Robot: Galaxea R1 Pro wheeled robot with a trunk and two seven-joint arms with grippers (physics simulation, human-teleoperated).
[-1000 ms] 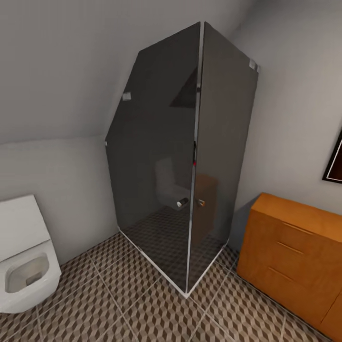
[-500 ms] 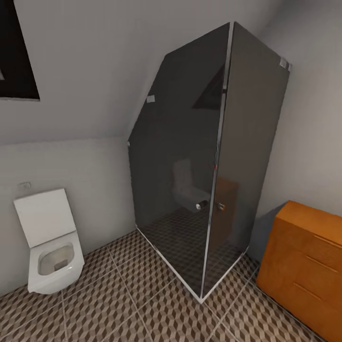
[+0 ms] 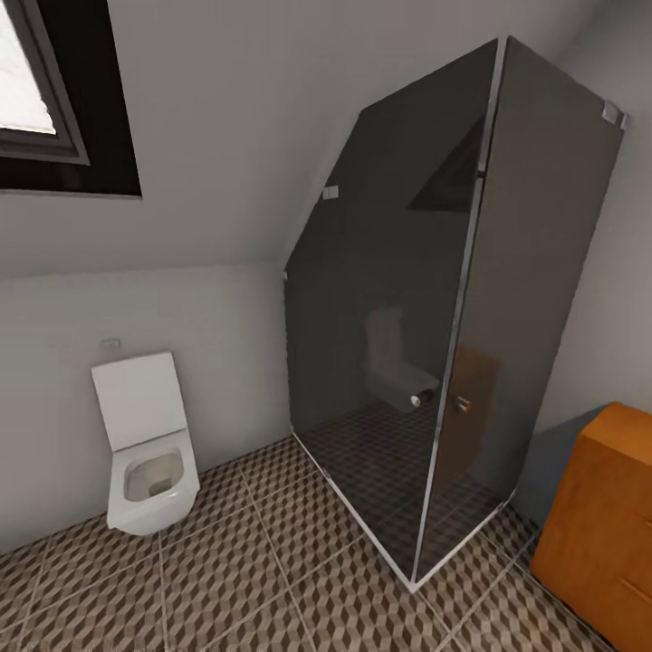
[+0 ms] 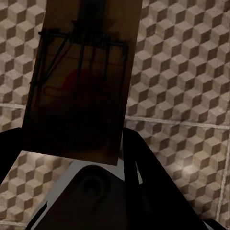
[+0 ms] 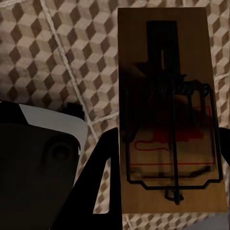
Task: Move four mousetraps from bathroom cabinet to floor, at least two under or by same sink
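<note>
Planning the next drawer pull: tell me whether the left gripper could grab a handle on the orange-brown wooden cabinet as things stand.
Probably not. The left gripper is shut on a tan wooden mousetrap above the cube-patterned bathroom floor, and the orange-brown wooden cabinet sits at the head view's far right edge.

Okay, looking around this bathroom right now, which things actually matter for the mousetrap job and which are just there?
Part of the job:
- mousetrap in the left hand
- mousetrap in the right hand
- cabinet, at the right edge of the head view
- bathroom floor, cube-patterned tiles

Just there:
- toilet
- glass shower enclosure
- window
</note>
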